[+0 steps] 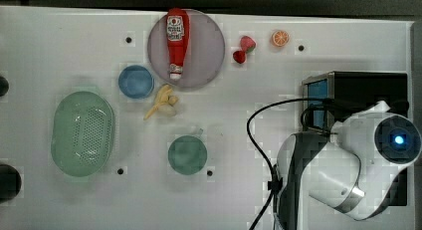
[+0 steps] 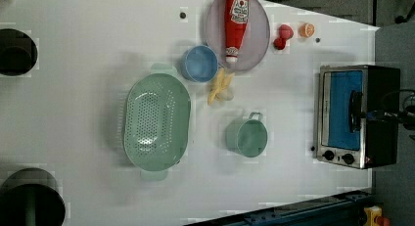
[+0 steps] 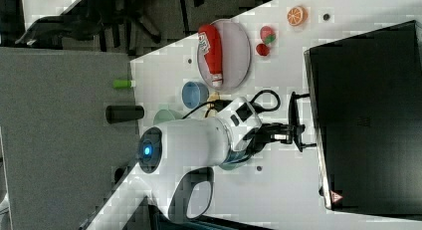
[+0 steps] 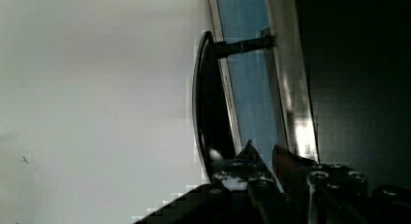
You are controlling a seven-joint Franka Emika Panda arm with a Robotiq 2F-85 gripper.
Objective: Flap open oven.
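The oven (image 2: 384, 89) is a black box with a silver front frame and a blue-tinted glass door (image 2: 342, 108); it stands at the left view's right. Its door lies flat against the frame. My gripper (image 2: 364, 113) reaches over the oven's top edge and is slightly open at the door's dark bar handle (image 2: 354, 101). In the right view the gripper (image 3: 294, 134) sits at the handle (image 3: 292, 105) just in front of the oven (image 3: 368, 115). The wrist view has the handle (image 4: 208, 103) running along the glass (image 4: 242, 98) down to my gripper (image 4: 266, 161). My arm (image 1: 348, 160) covers the oven's front in the top view.
On the white table (image 1: 59, 56) are a ketchup bottle (image 1: 176, 41) on a purple plate (image 1: 206, 51), a blue bowl (image 1: 135, 81), a banana (image 1: 163, 101), a green colander (image 1: 83, 134), a green cup (image 1: 187, 155), strawberries (image 1: 244, 48) and an orange slice (image 1: 279, 38). A black cable (image 1: 254, 140) loops beside the arm.
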